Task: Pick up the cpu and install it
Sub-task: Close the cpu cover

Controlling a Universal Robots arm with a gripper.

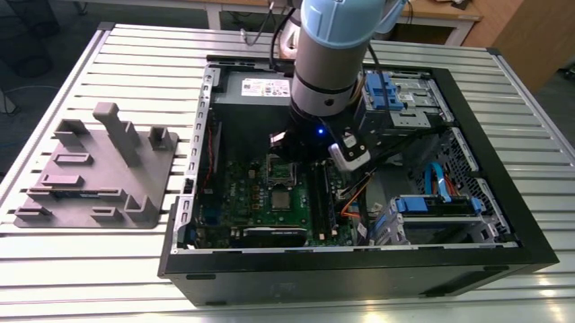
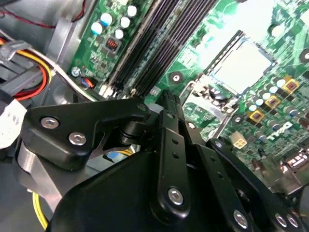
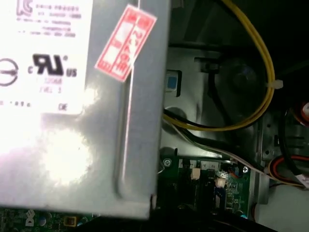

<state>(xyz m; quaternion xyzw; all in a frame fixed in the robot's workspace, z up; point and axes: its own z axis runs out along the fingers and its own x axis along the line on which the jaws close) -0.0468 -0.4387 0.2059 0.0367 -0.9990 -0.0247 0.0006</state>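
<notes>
The black linkage of the jaws hangs close over a green motherboard (image 2: 193, 31). Beyond the jaws and apart from them, the cpu (image 2: 241, 64) lies flat in its socket, its top pale with glare. The silver socket frame (image 2: 205, 96) sits between the cpu and the jaws. Black memory slots (image 2: 152, 43) run past one side of the jaws, with yellow and red cables (image 2: 38, 72) further out that way

We see the gripper (image 2: 168, 100) links in matt black metal (their screw heads shine), the cpu (image 2: 241, 65) just beyond it smooth silver-grey, the motherboard (image 2: 285, 34) beneath glossy green, the power supply casing (image 3: 72, 154) alongside dull grey steel
</notes>
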